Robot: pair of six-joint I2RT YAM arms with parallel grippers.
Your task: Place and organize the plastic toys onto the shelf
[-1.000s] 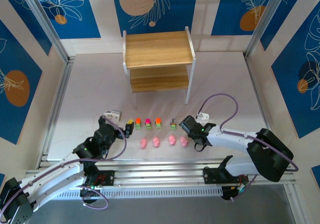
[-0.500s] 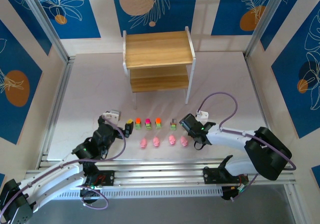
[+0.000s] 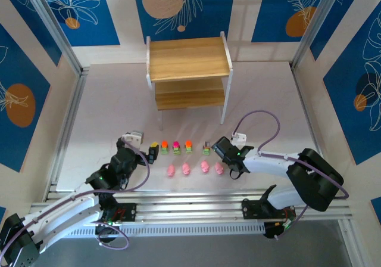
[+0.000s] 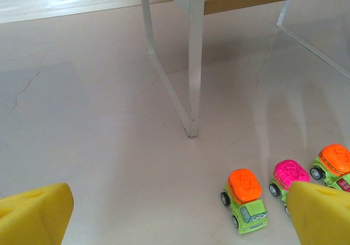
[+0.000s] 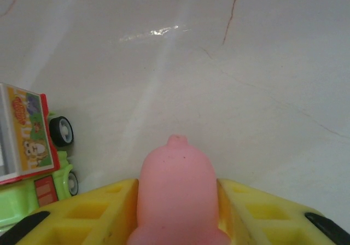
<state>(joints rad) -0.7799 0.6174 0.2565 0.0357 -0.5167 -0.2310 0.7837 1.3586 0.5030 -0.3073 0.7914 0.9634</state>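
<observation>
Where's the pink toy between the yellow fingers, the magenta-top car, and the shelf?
pink toy (image 5: pixel 176 201): right wrist view, rounded body.
magenta-top car (image 4: pixel 290 173): left wrist view, magenta roof.
shelf (image 3: pixel 187 58): top view, upper board.

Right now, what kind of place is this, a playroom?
Probably a robot test booth: two robot arms bolted to a metal rail, blue printed wall panels around, tiny toys lined up in rows.
</observation>
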